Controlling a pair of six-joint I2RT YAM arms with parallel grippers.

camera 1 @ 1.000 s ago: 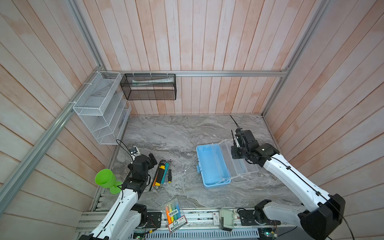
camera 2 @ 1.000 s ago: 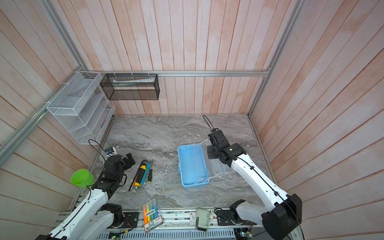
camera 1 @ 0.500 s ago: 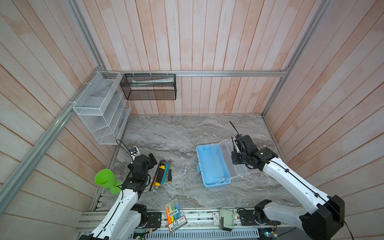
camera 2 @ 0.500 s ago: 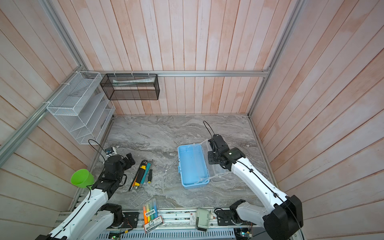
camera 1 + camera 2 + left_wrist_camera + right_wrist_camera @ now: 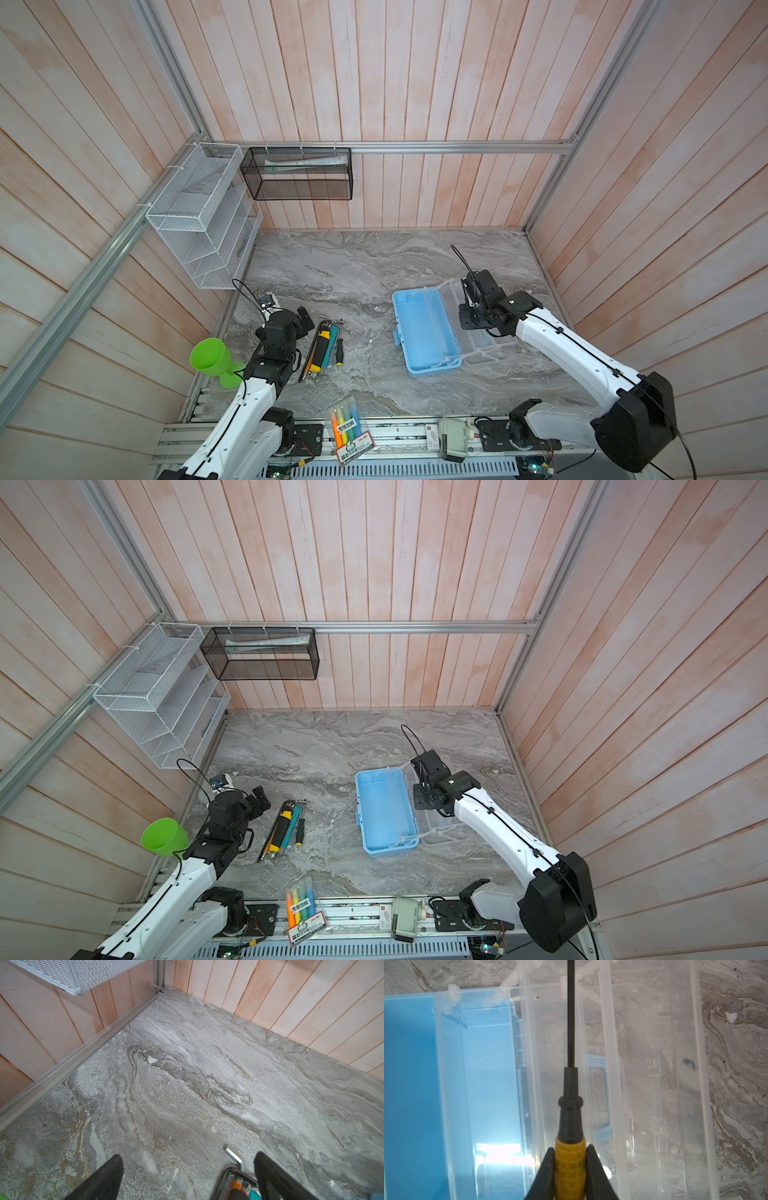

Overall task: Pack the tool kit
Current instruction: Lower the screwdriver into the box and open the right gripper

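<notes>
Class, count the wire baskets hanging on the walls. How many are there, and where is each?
2. A white basket hangs from the rail on the left wall. A black basket hangs from the rail on the back wall, right beside it. None seems hidden.

Even bright light, faint shadows, glare on blue case [image 5: 425,1088]

One light-blue plastic case [image 5: 428,336] with a clear hinged lid. One yellow-and-black screwdriver [image 5: 570,1122]. At least four handled tools [image 5: 320,352] in a loose cluster, plus silver hex keys [image 5: 336,324] too tangled to count. One green plastic goblet [image 5: 208,359]. One clear pack of highlighter pens [image 5: 348,428]. One white wire rack [image 5: 178,208]. One black mesh basket [image 5: 299,191].
</notes>
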